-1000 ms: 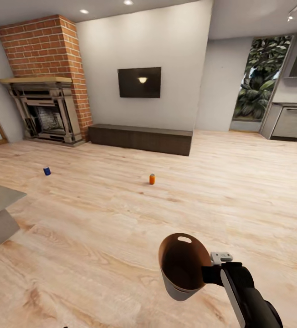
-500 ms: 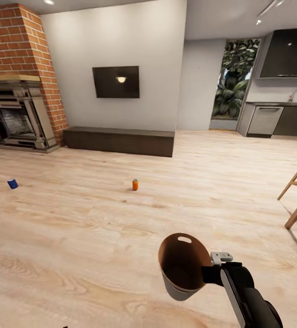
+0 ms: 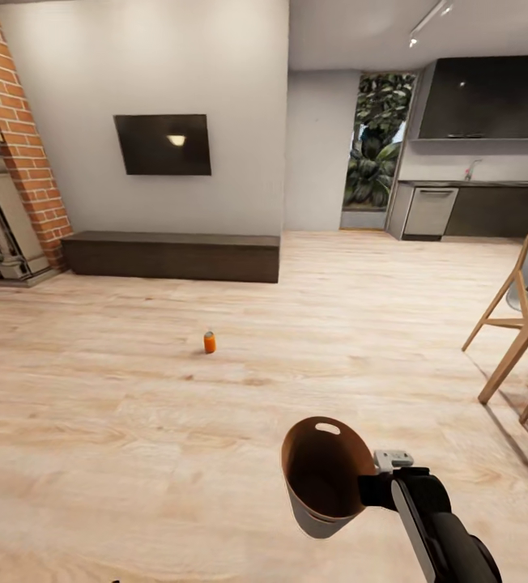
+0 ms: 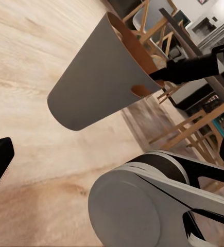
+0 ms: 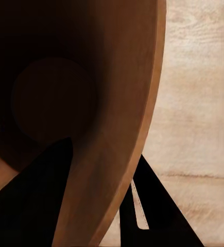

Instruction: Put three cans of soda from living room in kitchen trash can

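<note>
Our right gripper (image 3: 371, 489) pinches the trash can (image 3: 322, 474) rim; left gripper is empty. We should keep the bin upright while approaching the orange soda can (image 3: 210, 342) ahead, slightly left.

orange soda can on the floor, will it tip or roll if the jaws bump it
The orange soda can stands upright, narrow and taller than wide, so a sideways nudge would probably tip it. Once down, its round body would likely roll on the smooth wood floor. It looks small, so probably light.
</note>
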You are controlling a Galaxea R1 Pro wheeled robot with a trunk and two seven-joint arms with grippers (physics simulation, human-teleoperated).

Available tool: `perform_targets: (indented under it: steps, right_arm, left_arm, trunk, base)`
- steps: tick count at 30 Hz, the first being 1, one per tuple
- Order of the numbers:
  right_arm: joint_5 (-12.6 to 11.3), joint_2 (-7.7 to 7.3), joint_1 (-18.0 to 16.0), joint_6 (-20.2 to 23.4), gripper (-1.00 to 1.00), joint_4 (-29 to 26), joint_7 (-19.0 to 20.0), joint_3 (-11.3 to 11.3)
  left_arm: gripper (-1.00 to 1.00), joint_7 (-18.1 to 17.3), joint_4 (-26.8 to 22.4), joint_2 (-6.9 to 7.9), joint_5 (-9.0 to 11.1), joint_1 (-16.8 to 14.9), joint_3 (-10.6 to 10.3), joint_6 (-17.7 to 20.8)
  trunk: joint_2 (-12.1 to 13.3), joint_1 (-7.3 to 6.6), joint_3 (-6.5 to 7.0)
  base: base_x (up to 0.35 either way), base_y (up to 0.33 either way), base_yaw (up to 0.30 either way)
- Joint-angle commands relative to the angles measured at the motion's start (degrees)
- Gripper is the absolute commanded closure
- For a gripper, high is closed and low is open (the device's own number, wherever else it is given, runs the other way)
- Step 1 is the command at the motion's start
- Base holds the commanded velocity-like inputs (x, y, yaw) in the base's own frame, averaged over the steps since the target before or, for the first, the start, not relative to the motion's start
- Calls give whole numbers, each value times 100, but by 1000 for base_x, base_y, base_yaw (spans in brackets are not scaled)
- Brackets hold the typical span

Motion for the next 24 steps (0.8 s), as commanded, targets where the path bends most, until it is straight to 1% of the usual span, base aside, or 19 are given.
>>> perform_targets:
  steps: [1,14,24]
  right_arm:
    - [-90,2,-3,0,100,2,1,4]
    - [-96,17,-3,-6,100,25,1,11]
    - [-117,35,-3,-6,100,28,1,18]
  left_arm:
    - [-100,0,0,-1,0,0,1,0]
    - [-100,-6,0,-3,7,0,0,15]
    - [-100,-10,0,-3,9,0,6,18]
  trunk:
    - [0,0,1]
    - [0,0,1]
    - [0,0,1]
  base:
    - [343,0,-237]
    - [343,0,-220]
    - [344,0,-17]
